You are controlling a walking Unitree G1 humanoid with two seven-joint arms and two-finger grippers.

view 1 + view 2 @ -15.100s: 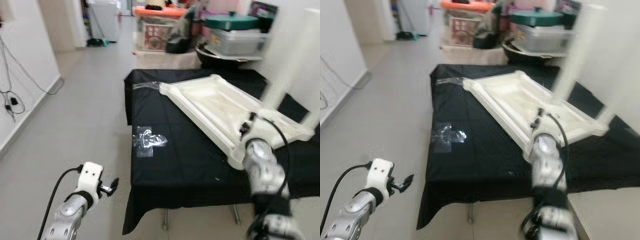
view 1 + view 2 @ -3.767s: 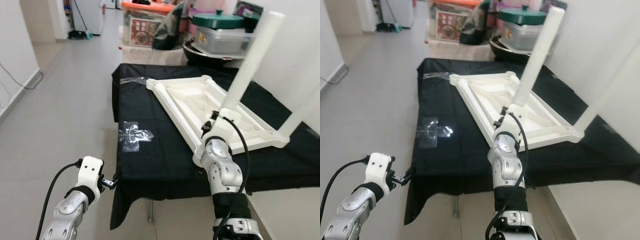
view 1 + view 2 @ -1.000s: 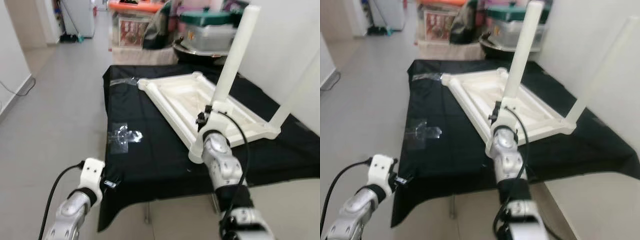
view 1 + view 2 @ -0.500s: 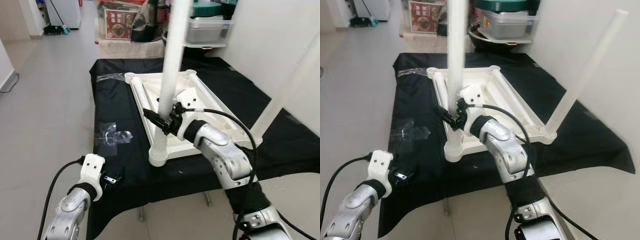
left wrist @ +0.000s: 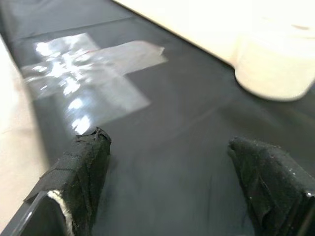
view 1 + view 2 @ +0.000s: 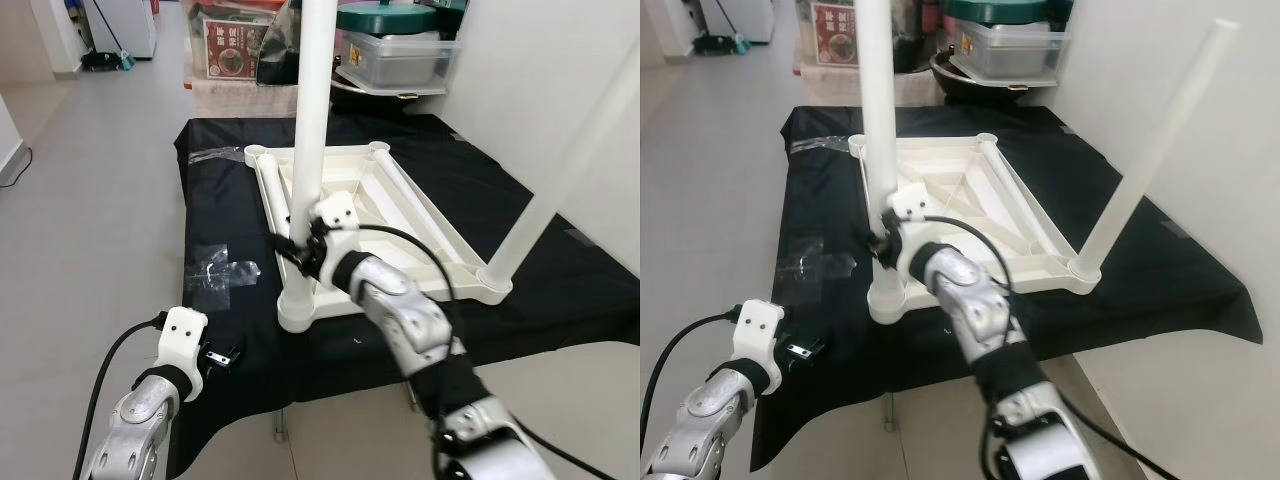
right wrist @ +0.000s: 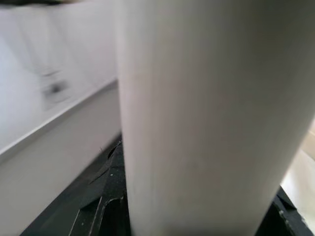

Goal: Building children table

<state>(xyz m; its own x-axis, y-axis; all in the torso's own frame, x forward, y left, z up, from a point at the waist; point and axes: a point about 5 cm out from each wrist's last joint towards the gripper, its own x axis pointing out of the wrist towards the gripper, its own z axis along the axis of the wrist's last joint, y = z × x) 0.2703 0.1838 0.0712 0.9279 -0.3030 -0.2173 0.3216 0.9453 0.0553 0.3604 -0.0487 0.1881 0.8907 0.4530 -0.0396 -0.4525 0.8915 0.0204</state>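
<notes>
On the black-draped table we clasp the near-left leg low with our right gripper; the tabletop lies inverted. It looks light, stiff, slick. Our left gripper hovers wide, empty.

Right gripper reached forward-left, jaws clamped. Left gripper low, level, jaws spread wide.

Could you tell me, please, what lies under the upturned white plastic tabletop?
The white plastic tabletop rests on a black cloth that drapes over the support, with clear tape stuck beside it. What carries the cloth is covered, except for a metal leg below its front edge.
</notes>
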